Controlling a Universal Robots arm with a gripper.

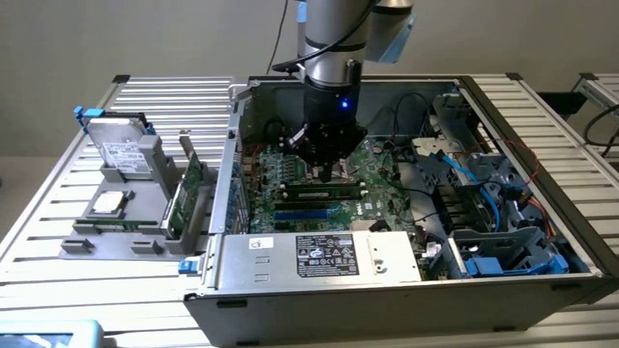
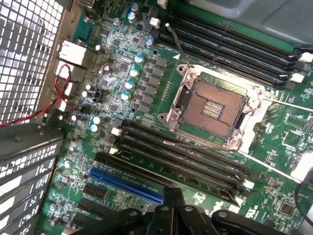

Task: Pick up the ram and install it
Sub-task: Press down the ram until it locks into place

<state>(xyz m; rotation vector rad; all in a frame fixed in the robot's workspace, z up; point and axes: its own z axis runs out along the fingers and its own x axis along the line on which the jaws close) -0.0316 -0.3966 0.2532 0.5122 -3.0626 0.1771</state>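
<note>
Exterior view, arm: I see it reaching straight down into the open computer case (image 1: 541, 217), with the gripper (image 1: 324, 174) low over the motherboard (image 1: 377, 163).
Exterior view, ram: the ram (image 1: 324, 193) lies lengthwise along the black slots, directly beneath the fingertips. I cannot tell whether they touch it.
Exterior view, surroundings: a power supply (image 1: 320, 254) sits at the case's near edge. Outside the case, on the exterior view's left, a grey holder (image 1: 111, 243) carries a hard drive (image 1: 121, 152) and an upright green expansion card (image 1: 190, 185).
Wrist view, gripper: from here I see the gripper (image 2: 173, 193) with its fingers pressed together and nothing between them.
Wrist view, board detail: this view gives me the empty processor socket (image 2: 210, 105), a bank of black memory slots (image 2: 181, 156) just beside the fingertips, a blue slot (image 2: 124, 183) and red wires (image 2: 61, 90).
</note>
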